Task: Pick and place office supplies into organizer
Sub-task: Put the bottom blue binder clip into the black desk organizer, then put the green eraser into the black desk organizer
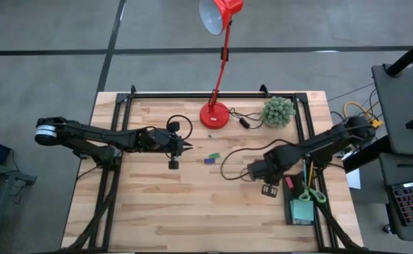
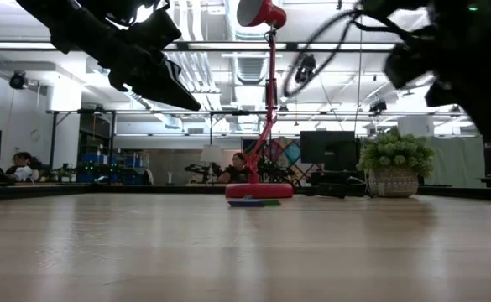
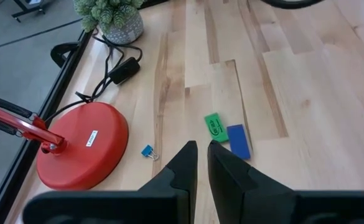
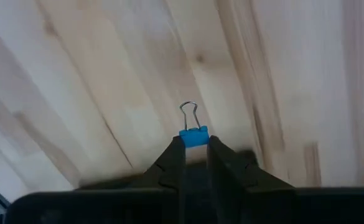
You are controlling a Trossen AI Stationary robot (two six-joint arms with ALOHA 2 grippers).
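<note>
Organizer (image 1: 291,212) already holds scissors and sticky pad; right tool (image 4: 194,152) beside it pinches a blue clip (image 4: 193,135). Left tool (image 3: 201,158), clenched empty, hovers near remaining erasers (image 3: 227,134).

High cam looks down at an angle on whole surface (image 1: 192,204). Low cam sits at surface level, facing the room; shares red lamp (image 2: 260,190) w/ high + left wrist cams. Wrist cams look past own tool: left tool (image 3: 201,149) well above surface, right tool (image 4: 195,144) lower
</note>
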